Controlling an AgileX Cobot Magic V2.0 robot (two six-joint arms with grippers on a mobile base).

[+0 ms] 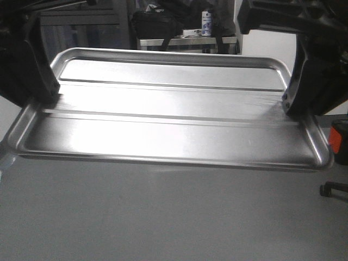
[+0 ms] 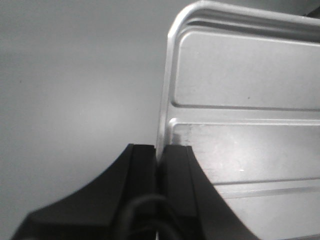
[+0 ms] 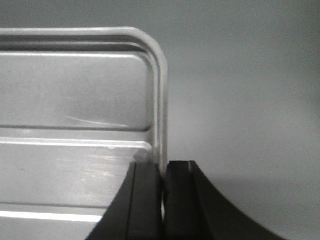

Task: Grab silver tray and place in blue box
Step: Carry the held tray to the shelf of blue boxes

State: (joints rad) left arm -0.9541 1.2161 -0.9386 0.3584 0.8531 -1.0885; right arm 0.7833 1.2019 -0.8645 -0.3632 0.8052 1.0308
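Firmly, the silver tray (image 1: pixel 168 125) is clamped at its short rims by the left gripper (image 2: pixel 159 160) and right gripper (image 3: pixel 164 172); shiny and twice-ridged, it is held level over the grey floor (image 1: pixel 163 217).

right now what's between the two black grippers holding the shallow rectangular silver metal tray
Only the bare ridged floor of the silver tray; front view shows nothing on it between left gripper and right gripper.
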